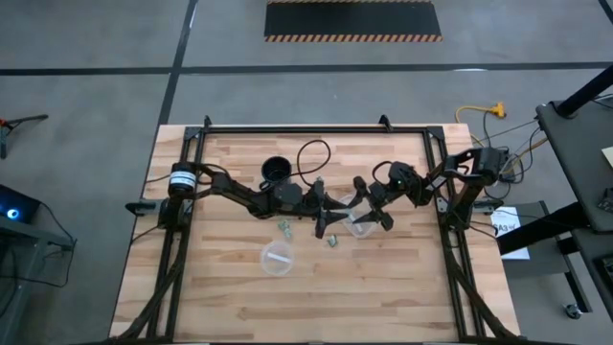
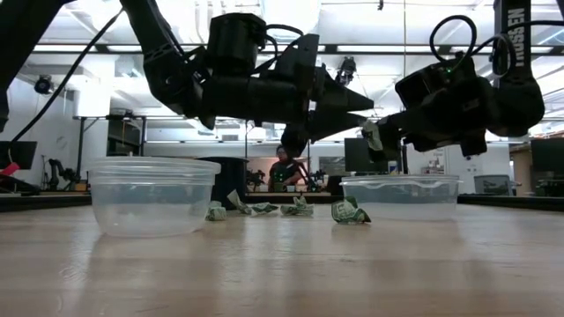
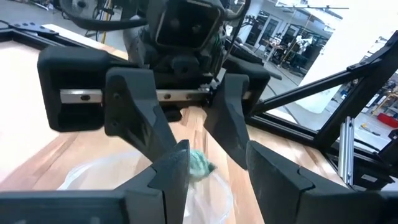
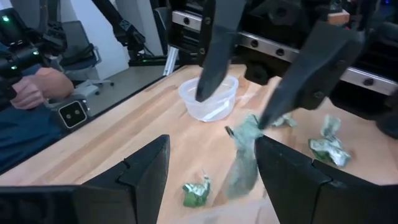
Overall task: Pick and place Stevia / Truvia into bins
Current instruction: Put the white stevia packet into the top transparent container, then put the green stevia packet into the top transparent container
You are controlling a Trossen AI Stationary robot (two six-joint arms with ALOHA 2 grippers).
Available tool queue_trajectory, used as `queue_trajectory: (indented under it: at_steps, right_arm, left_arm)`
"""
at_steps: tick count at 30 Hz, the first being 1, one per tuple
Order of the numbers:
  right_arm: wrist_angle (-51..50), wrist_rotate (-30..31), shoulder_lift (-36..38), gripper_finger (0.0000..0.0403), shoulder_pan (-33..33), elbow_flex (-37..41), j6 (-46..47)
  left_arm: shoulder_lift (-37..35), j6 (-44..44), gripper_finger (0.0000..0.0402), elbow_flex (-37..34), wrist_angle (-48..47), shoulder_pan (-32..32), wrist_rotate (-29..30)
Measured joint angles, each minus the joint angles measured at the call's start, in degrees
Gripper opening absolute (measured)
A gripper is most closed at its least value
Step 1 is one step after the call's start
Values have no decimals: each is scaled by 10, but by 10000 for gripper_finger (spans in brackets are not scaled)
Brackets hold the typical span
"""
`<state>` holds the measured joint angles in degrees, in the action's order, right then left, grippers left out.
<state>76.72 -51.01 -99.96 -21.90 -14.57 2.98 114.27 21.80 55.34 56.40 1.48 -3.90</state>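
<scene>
Green sachet (image 4: 244, 155) mid-air below left pincer (image 4: 239, 121), right wrist view only.

Round bin (image 1: 278, 257) sits nearest the front edge of the table (image 1: 220, 307), oblong bin (image 1: 360, 226) to its right and farther back. Sachets (image 1: 284, 227) lie scattered between them, one (image 1: 330, 241) just beside the oblong bin. Mug (image 1: 276, 171) stands behind, toward the far edge.

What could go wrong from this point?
1. The sachet dangles from one fingertip of the open left gripper. It could drop beside the bin rather than into it.
2. The open right gripper sits very close, so the two grippers could clash.
</scene>
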Motion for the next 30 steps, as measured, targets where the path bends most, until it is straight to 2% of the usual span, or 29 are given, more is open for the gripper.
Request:
queue_trajectory:
  at_steps: [21,30]
  right_arm:
    - [1,0,1,224,-6,6,0]
    - [0,0,1,224,-6,6,0]
  left_arm:
    - [-8,-25,141,-7,-8,1,-1]
    - [-82,-75,141,-22,-146,3,-7]
